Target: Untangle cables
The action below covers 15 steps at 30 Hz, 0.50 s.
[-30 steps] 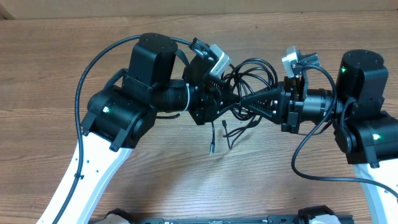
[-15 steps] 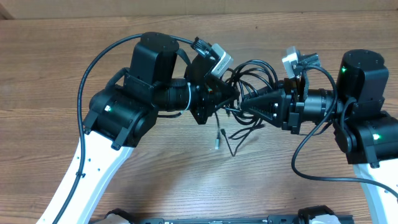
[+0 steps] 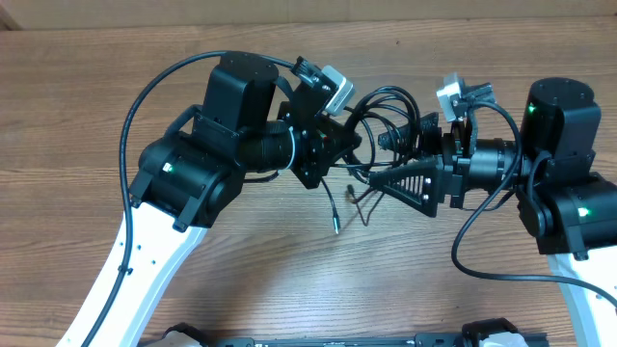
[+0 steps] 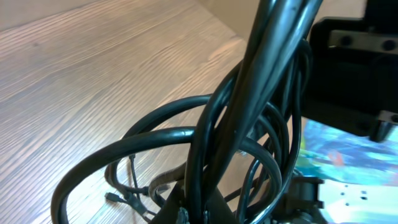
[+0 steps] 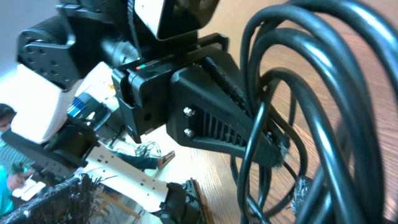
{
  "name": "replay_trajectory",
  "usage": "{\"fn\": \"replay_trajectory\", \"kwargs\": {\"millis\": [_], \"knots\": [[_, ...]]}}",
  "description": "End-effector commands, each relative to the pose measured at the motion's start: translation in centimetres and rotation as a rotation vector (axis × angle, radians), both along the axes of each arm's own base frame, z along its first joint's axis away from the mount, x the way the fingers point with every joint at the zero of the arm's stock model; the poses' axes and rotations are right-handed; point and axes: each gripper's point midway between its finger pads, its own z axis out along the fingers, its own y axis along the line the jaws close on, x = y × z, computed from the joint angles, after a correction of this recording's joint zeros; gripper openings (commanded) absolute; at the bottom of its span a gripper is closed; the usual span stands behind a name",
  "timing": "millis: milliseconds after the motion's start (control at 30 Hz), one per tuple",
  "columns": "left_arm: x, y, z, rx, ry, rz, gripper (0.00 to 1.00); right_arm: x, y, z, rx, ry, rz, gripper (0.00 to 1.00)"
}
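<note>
The cables [image 3: 386, 111] are a tangled bunch of thin black cords held up between the two arms, over the wooden table. My left gripper [image 3: 349, 149] is shut on several strands. In the left wrist view the cables [image 4: 249, 112] rise straight out of my left gripper [image 4: 194, 214]. Two loose plug ends dangle below the bunch. My right gripper [image 3: 386, 161] faces the left one with its jaws spread wide on either side of some strands, gripping nothing. In the right wrist view the cables [image 5: 323, 93] loop past the left gripper's finger [image 5: 217, 118].
Thicker black arm cables [image 3: 130, 125] arc over the left arm and below the right arm [image 3: 482, 265]. The two wrists sit very close together above the wooden table [image 3: 318, 289]. A dark bar [image 3: 386, 339] lies along the table's front edge.
My right gripper has let go of the cables and opened wide. My left gripper has closed on the strands, and the dangling plug ends have swung.
</note>
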Motion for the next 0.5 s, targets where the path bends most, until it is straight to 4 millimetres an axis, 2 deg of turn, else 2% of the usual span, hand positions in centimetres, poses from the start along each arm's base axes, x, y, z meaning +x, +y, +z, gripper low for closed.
{"fn": "replay_trajectory", "kwargs": {"millis": [0, 200, 467], "knots": [[0.6, 2.1, 1.4, 0.031, -0.064, 0.116, 0.04, 0.6, -0.2, -0.4, -0.029, -0.001, -0.051, 1.00], [0.9, 4.6, 2.1, 0.084, -0.122, 0.241, 0.04, 1.6, -0.7, -1.4, -0.072, 0.028, -0.120, 1.00], [0.9, 5.8, 3.0, 0.079, -0.134, 0.315, 0.04, 3.3, -1.5, -2.3, -0.086, 0.190, -0.269, 1.00]]}}
